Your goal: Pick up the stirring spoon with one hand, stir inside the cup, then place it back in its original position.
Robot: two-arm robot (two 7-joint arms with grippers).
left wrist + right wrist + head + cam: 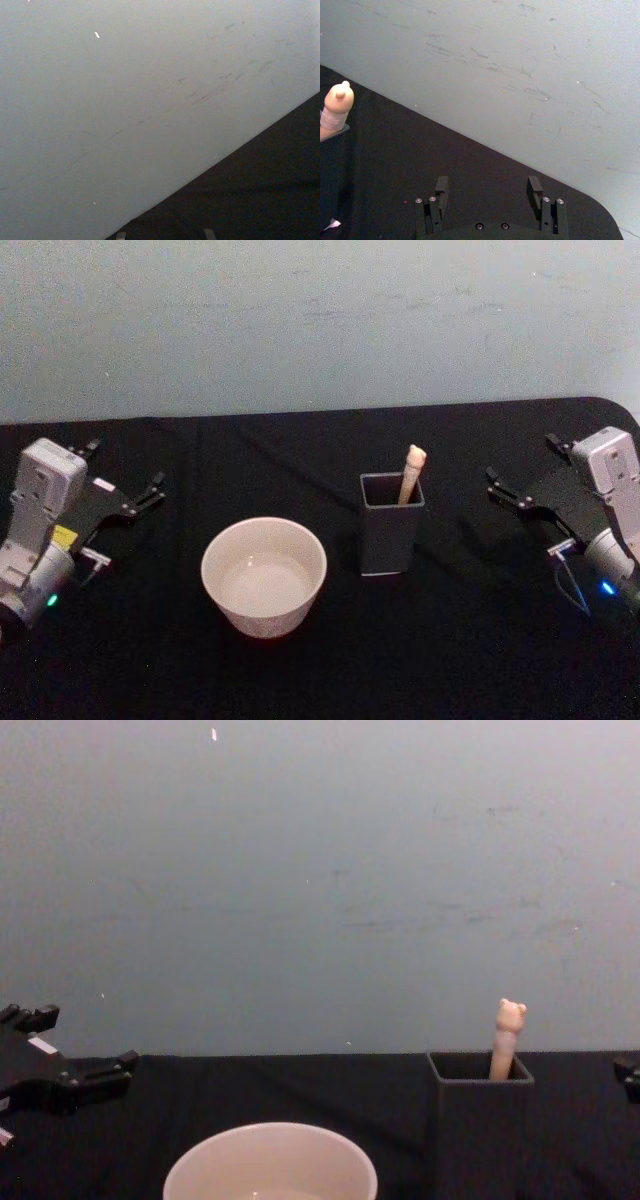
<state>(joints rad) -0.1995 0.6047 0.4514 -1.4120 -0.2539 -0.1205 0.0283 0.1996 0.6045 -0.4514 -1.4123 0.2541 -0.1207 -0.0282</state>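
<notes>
In the head view the stirring spoon (411, 473) stands in the dark grey holder (390, 535) right of centre. Only its peach handle and bear head show; the neck and bowl are hidden inside. The cream cup (264, 578) sits apart at lower left of it on the black desk (300, 445), its base cut off in the chest view. The left pincer (124, 466) at the left edge and the right pincer (522, 459) at the right edge gape wide, empty.

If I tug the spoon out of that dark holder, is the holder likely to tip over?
It might. The holder is tall and narrow, and stands free on the cloth. The spoon leans against its rim, so a slanted pull may drag that edge. The walls look thin, so it is likely light.
</notes>
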